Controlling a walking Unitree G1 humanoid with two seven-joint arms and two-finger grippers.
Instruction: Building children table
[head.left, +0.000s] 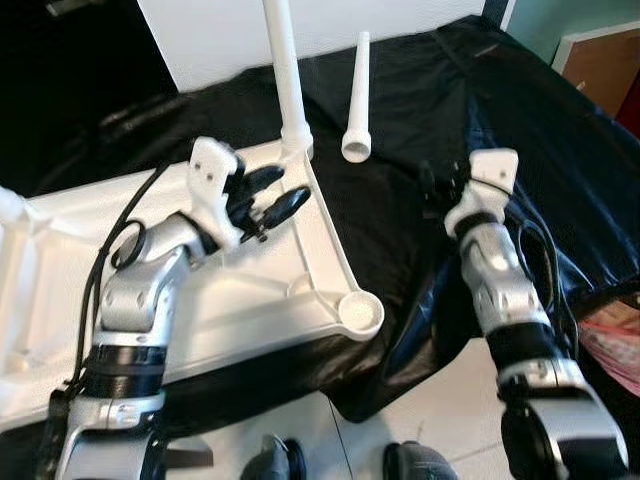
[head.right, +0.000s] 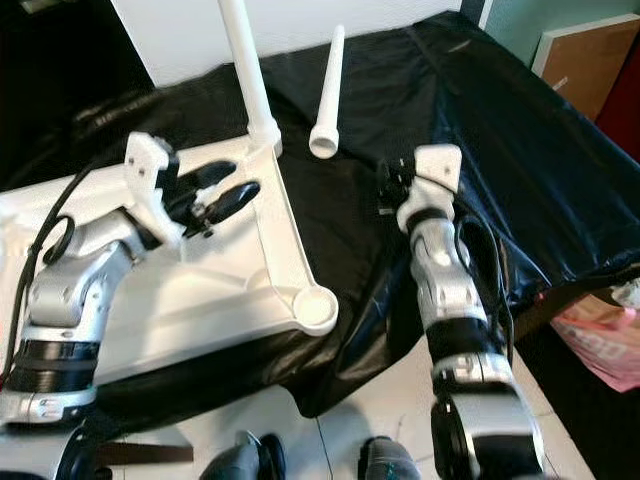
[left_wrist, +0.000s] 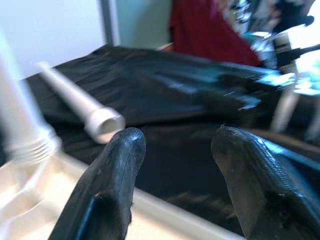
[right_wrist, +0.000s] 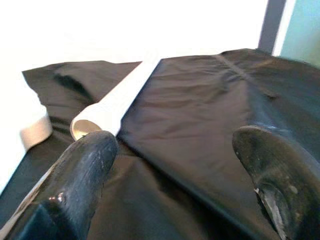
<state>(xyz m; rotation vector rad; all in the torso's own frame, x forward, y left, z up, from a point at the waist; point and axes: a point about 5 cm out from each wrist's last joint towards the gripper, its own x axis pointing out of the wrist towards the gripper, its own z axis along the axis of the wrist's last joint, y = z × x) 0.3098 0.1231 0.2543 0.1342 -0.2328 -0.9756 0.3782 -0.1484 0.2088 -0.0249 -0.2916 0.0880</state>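
Your left gripper (head.left: 275, 197) hovers over the upturned white tabletop (head.left: 250, 300), close to the corner where one white leg (head.left: 285, 70) already stands upright in its socket. Its two black fingers (left_wrist: 112, 170) are spread moderately apart with nothing between them and, as far as you can see, nothing touching them. Your right gripper (right_wrist: 175, 165) is held above the black sheet (head.left: 430, 120) to the right of the tabletop, its jaws spread wide and empty. The loose table leg (head.left: 357, 100) lies on the black sheet beyond the tabletop's edge, its wide open end pointing back toward you, between your two grippers and apart from both. The near corner socket (head.left: 358, 312) of the tabletop stands empty, at the edge of the sheet above the pale floor (head.left: 440, 400).
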